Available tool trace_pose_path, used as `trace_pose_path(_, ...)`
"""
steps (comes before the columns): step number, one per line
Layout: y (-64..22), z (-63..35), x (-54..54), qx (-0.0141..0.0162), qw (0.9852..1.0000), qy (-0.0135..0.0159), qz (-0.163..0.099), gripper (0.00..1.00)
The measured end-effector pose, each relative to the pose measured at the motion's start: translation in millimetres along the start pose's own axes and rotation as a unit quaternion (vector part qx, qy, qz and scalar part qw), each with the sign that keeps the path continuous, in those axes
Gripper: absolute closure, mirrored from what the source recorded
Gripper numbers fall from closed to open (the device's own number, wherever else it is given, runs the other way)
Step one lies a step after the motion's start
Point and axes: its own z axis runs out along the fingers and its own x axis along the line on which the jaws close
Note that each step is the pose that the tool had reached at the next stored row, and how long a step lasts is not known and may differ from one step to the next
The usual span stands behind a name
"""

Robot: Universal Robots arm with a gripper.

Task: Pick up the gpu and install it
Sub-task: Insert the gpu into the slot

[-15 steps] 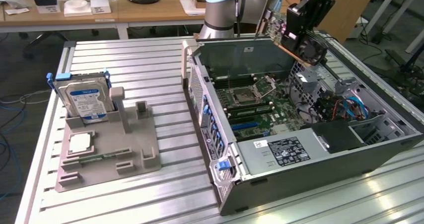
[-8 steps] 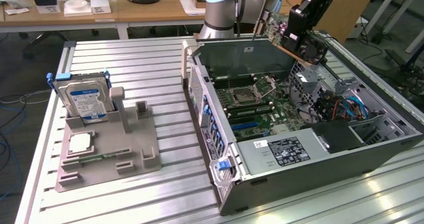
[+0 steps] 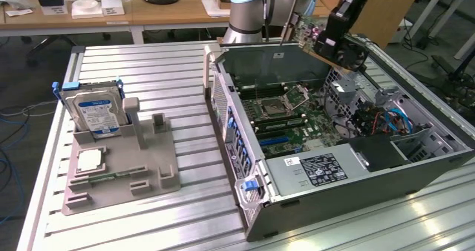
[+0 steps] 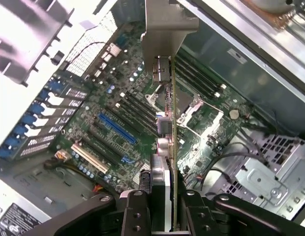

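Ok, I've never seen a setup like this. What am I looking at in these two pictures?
A robot arm works at a slatted metal table. One picture comes from a camera off the arm; the other from a camera on the arm's wrist, looking past its jaws into the case. On the table stand an open computer case, motherboard exposed, and a grey holder carrying a hard drive. The jaws are closed on the gpu, a graphics card, held tilted above the case, not yet seated.

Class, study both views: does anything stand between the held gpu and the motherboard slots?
Nothing visible does. The claw holds the gpu above the open case, and the blue slot on the motherboard lies uncovered.
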Motion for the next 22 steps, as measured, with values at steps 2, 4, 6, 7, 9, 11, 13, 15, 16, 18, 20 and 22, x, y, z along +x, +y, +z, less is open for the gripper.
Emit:
trace_pose_path(2,0.0,0.0,0.0,0.0001,0.9999,0.0007,-0.016,0.72)
trace_pose_path(4,0.0,0.1,0.0,0.0002,0.9995,0.0014,-0.031,0.72)
trace_pose_path(6,0.0,0.1,0.0,0.0003,0.9989,0.0021,-0.047,0.72)
trace_pose_path(7,0.0,0.1,0.0,0.0003,0.9985,0.0024,-0.055,0.72)
trace_pose_path(9,0.0,0.1,0.0,0.0005,0.9975,0.0031,-0.071,0.72)
trace_pose_path(11,0.0,0.1,0.0,0.0006,0.9961,0.0039,-0.088,0.72)
trace_pose_path(13,0.0,0.1,0.0,0.0007,0.9947,0.0045,-0.103,0.72)
trace_pose_path(15,0.0,0.1,0.0,0.0008,0.993,0.0052,-0.118,0.72)
trace_pose_path(16,0.0,0.1,0.0,0.0009,0.992,0.0055,-0.126,0.72)
trace_pose_path(18,0.0,0.1,0.0,0.001,0.9899,0.0062,-0.141,0.72)
trace_pose_path(20,0.0,0.2,0.0,0.0011,0.9877,0.0069,-0.156,0.72)
trace_pose_path(22,0.0,0.2,0.0,0.0012,0.9852,0.0075,-0.171,0.72)
